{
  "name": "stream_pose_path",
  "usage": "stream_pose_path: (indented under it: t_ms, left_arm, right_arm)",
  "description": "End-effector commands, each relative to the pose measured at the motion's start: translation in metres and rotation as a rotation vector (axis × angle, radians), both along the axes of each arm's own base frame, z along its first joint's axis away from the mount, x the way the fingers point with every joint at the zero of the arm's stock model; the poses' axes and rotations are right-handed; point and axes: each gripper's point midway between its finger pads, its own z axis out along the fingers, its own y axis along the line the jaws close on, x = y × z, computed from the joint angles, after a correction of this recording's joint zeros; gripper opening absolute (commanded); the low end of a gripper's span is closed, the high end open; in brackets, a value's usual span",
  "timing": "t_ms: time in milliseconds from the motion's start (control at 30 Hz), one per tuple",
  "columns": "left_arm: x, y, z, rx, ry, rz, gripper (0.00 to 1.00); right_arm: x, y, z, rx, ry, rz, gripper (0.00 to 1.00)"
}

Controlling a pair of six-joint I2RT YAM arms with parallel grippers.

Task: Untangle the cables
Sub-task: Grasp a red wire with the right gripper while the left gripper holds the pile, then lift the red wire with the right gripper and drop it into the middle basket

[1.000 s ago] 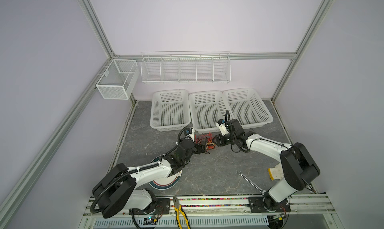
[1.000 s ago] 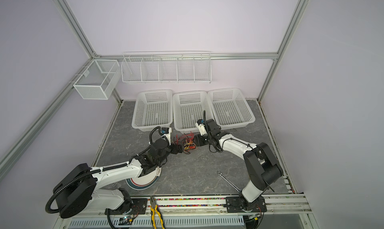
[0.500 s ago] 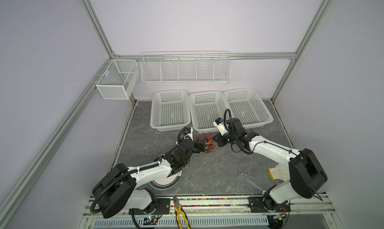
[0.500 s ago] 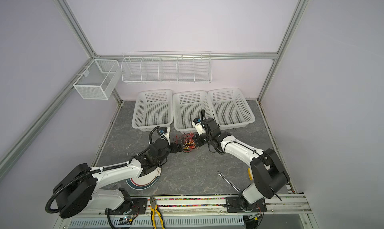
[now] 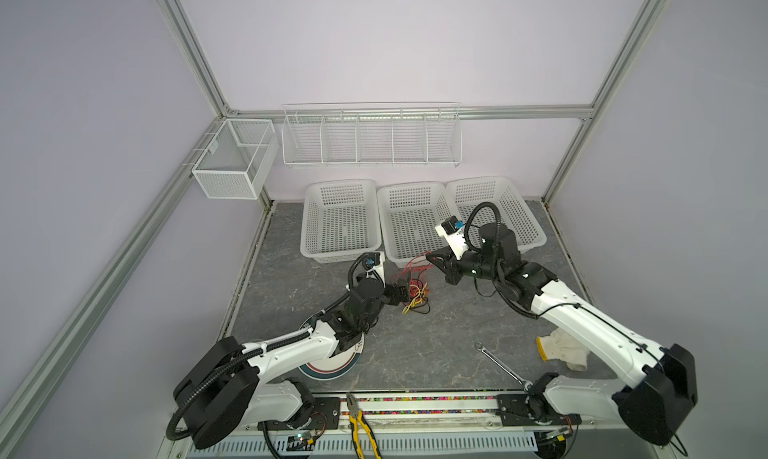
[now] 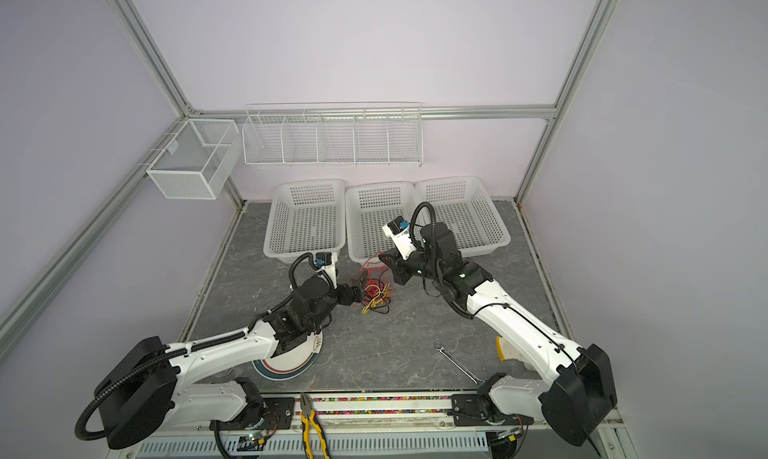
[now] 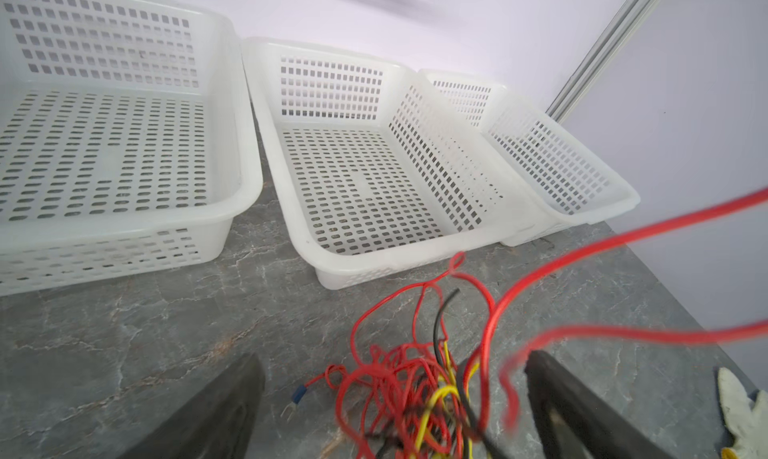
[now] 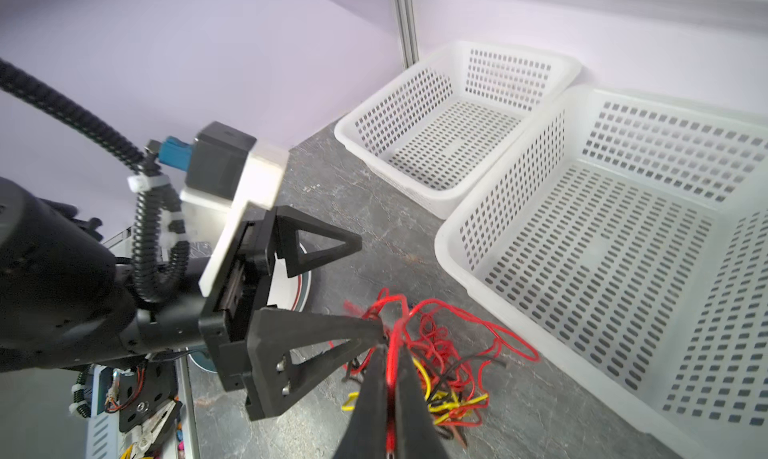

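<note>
Cables [image 5: 413, 289] lie tangled beside the middle basket [image 5: 411, 186]; open counter [image 5: 436, 344] lies on the near side. Your right fingers [image 8: 374, 394] pinch a red strand [image 8: 391, 353]; left fingers [image 7: 216, 415] gape astride the tangle.

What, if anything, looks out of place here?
The yellow-handled pliers lie across the front rail, past the tabletop edge. The rightmost basket sits skewed against the middle basket. A wrench, glove and plate lie around, unrelated to the cables.
</note>
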Motion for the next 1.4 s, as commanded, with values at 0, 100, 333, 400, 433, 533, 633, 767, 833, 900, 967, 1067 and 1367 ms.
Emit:
stream_pose_path:
  t_ms: [0, 100, 333, 400, 433, 533, 633, 767, 833, 900, 967, 1067, 1367]
  left_arm:
    - [-0.003, 0.005, 0.009, 0.006, -0.029, -0.009, 0.98]
    - [-0.005, 0.01, 0.011, -0.004, -0.036, 0.0, 0.97]
    - [-0.007, 0.017, 0.007, 0.0, -0.032, 0.017, 0.95]
    - [-0.007, 0.018, 0.006, 0.0, -0.032, 0.019, 0.95]
    - [-0.008, 0.018, 0.006, -0.002, -0.033, 0.018, 0.95]
    - [-0.008, 0.021, 0.007, -0.008, -0.037, 0.025, 0.95]
    - [-0.01, 0.025, 0.009, -0.019, -0.042, 0.03, 0.95]
    - [-0.014, 0.031, 0.007, -0.017, -0.038, 0.041, 0.95]
    - [-0.014, 0.036, 0.004, -0.004, -0.028, 0.056, 0.95]
    - [-0.016, 0.04, 0.001, 0.007, -0.013, 0.066, 0.95]
    - [-0.018, 0.042, -0.002, 0.012, -0.002, 0.071, 0.95]
    - [-0.02, 0.048, -0.004, 0.013, 0.008, 0.084, 0.95]
    - [-0.023, 0.067, -0.011, -0.006, 0.02, 0.157, 0.95]
  right_arm:
    - [-0.008, 0.005, 0.046, 0.069, -0.116, 0.052, 0.07]
    - [-0.002, 0.002, 0.066, 0.088, -0.152, 0.009, 0.07]
    - [0.01, 0.001, 0.095, 0.118, -0.197, -0.038, 0.07]
    - [0.019, -0.002, 0.1, 0.115, -0.205, -0.086, 0.07]
    - [0.026, -0.004, 0.1, 0.109, -0.205, -0.121, 0.07]
    - [0.047, -0.011, 0.097, 0.074, -0.201, -0.219, 0.07]
    - [0.072, -0.015, 0.088, 0.046, -0.173, -0.301, 0.07]
    - [0.112, -0.021, 0.063, 0.009, -0.113, -0.398, 0.07]
    - [0.136, -0.027, 0.045, -0.013, -0.077, -0.464, 0.07]
    - [0.157, -0.033, 0.025, -0.021, -0.033, -0.514, 0.07]
    - [0.177, -0.041, 0.003, -0.019, 0.027, -0.561, 0.07]
    - [0.2, -0.05, -0.035, -0.017, 0.14, -0.607, 0.08]
    - [0.215, -0.044, -0.101, -0.08, 0.281, -0.599, 0.16]
